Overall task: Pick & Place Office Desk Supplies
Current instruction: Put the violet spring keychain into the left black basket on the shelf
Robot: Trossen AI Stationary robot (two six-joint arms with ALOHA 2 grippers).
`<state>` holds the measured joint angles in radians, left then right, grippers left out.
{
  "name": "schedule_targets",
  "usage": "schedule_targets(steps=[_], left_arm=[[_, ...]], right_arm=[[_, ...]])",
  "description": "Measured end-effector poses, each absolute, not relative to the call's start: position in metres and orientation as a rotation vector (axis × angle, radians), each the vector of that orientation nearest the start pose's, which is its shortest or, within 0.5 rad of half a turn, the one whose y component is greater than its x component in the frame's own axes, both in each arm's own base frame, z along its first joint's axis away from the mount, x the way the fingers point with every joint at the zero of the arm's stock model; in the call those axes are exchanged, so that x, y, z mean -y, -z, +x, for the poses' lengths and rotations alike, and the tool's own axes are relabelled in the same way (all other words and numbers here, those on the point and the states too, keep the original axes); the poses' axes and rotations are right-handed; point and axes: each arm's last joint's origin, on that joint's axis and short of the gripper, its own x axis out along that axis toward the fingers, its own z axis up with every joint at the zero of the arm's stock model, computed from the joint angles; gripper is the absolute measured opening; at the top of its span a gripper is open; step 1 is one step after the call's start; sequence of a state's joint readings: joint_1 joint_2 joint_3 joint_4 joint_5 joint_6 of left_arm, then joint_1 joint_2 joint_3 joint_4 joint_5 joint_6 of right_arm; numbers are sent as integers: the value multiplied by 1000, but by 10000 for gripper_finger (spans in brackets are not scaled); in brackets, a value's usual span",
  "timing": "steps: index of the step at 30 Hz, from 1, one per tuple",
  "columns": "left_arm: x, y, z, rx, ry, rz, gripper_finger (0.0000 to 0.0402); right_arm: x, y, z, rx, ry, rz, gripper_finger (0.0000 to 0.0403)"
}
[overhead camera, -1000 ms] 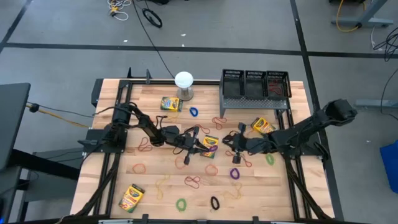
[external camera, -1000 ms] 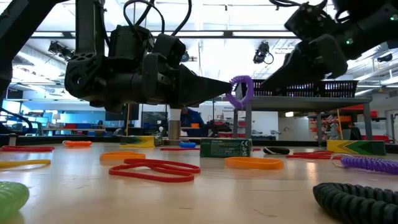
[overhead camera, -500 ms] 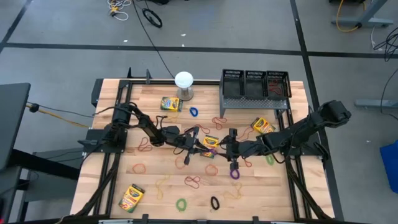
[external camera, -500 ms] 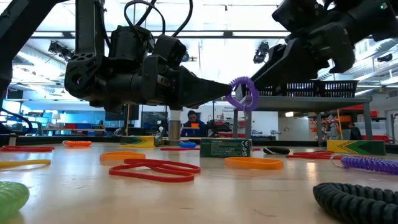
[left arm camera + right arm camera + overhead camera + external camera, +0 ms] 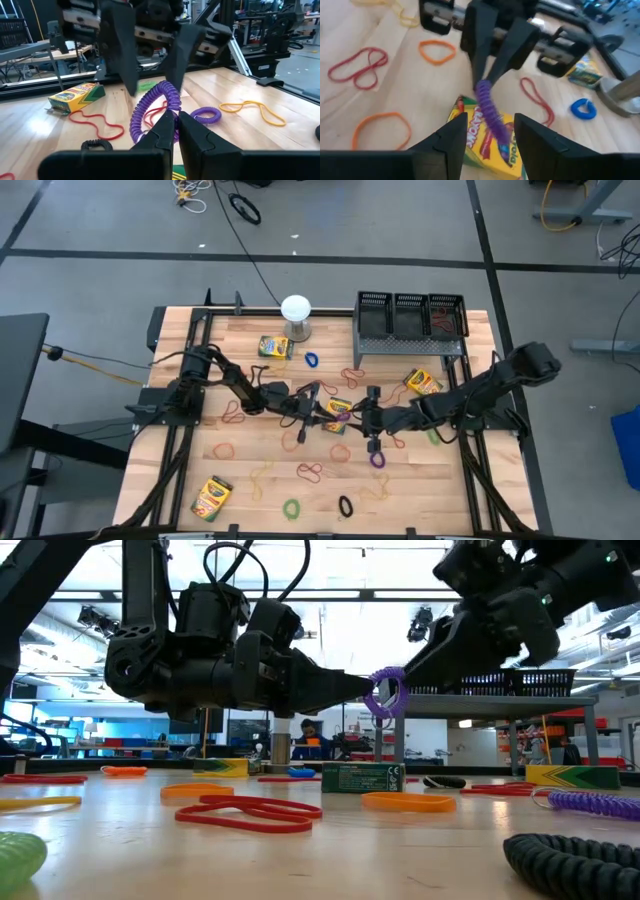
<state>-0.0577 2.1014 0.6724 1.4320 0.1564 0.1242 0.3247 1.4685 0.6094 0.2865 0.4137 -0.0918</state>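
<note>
A handover is in hand, mid-bench, well clear of every edge. On the left, the left gripper is clenched on a purple coil band, which is held up off the bench by its pinched tips; in the left wrist view the coil is seen curling up from between the closed fingers. Just beyond it, the right gripper is brought in from the right with its fingers spread, one on each side of the band, and nothing is grasped by it yet. A crayon box lies on the bench under the meeting point, with loose bands scattered all round. To the right, at the back edge, the mesh bins sit on their riser, so the coil is not yet placed. The next move, as judged, calls for the right fingers to be closed squarely on the coil before the left pinch is released; a soft springy loop may well slip or twist if it is caught off-centre.
</note>
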Motion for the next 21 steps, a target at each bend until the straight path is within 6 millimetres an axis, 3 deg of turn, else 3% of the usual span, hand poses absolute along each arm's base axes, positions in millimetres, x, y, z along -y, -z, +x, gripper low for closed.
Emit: schedule_targets(steps=[5,12,17,21], left_arm=[[24,-98,343,18,205,124,20],[21,-98,344,18,109,112,51],[22,-104,339,27,111,93,106],[21,-115,324,40,108,93,154]], right_arm=[[-73,-164,270,-554,74,-302,134],[-74,-166,270,-530,93,-340,18],[-77,-174,265,-519,129,-357,30],[-78,-192,255,-473,170,-331,19]])
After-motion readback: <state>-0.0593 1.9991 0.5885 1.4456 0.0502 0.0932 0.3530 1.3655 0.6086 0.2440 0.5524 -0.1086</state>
